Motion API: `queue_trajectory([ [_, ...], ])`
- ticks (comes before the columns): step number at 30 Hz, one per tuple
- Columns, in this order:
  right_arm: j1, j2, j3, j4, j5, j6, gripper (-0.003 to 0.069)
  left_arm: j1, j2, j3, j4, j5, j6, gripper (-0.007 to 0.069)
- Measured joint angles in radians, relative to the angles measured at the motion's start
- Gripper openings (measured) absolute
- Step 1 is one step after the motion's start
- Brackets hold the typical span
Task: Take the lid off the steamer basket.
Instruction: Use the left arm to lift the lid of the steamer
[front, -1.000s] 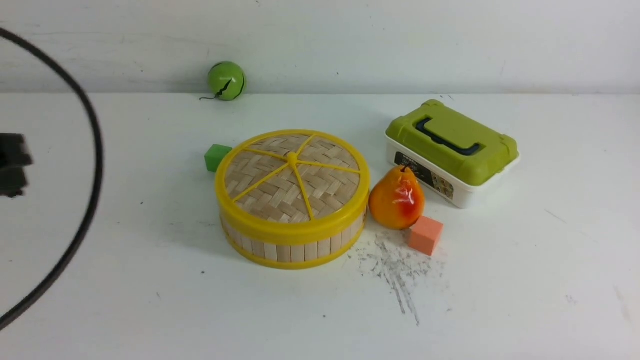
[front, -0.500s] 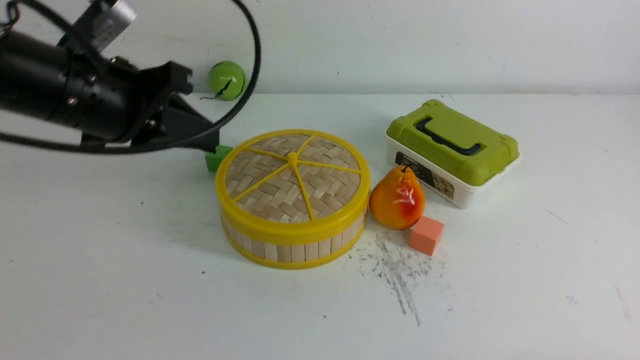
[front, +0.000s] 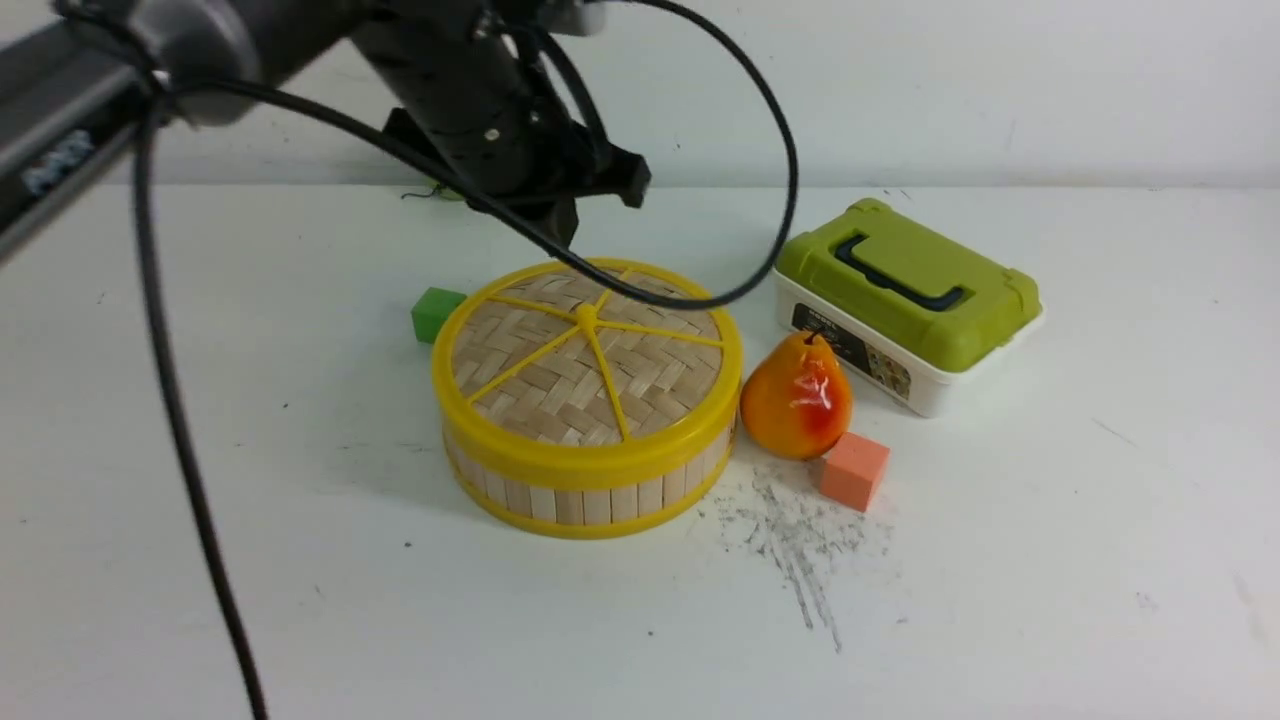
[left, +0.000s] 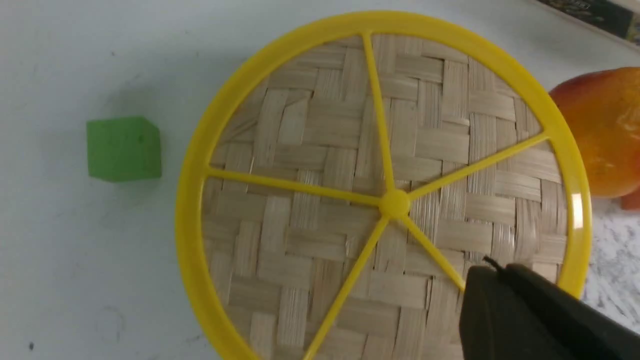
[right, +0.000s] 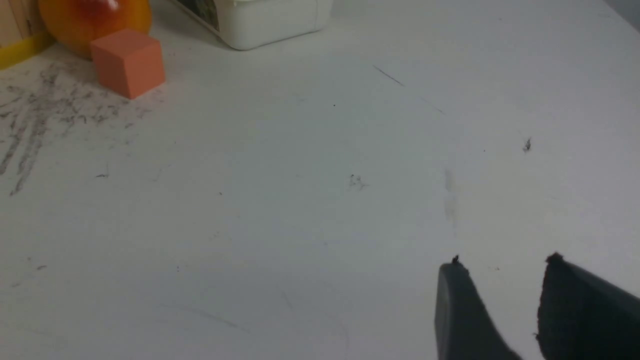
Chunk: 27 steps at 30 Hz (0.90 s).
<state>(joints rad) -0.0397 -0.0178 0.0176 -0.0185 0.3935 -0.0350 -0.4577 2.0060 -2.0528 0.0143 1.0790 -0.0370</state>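
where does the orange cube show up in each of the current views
front view: right of centre, the orange cube
left wrist view: only a sliver at the right edge, partly cut off
right wrist view: towards the upper left corner
shared landmark: the red-orange pear, right beside it

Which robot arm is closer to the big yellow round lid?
The left. Its tool hangs over the lid. The right tool is away to the robot's right, over the white table.
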Motion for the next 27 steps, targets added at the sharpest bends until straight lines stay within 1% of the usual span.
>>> queue_trajectory([
  [2,0.000,0.000,0.000,0.000,0.000,0.000,0.0240,-0.021,0.051,-0.047,0.019,0.003,-0.002,0.0062],
  [6,0.000,0.000,0.000,0.000,0.000,0.000,0.0240,-0.031,0.119,-0.082,0.031,0.005,-0.010,0.0174],
  [10,0.000,0.000,0.000,0.000,0.000,0.000,0.0240,-0.031,0.141,-0.083,0.055,0.005,-0.058,0.0275],
  [13,0.000,0.000,0.000,0.000,0.000,0.000,0.0240,-0.031,0.141,-0.084,0.079,-0.004,-0.097,0.0316],
  [17,0.000,0.000,0.000,0.000,0.000,0.000,0.0240,-0.031,0.143,-0.086,0.089,-0.017,-0.106,0.0330],
  [27,0.000,0.000,0.000,0.000,0.000,0.000,0.0240,-0.031,0.209,-0.088,0.126,-0.038,-0.107,0.0328],
])
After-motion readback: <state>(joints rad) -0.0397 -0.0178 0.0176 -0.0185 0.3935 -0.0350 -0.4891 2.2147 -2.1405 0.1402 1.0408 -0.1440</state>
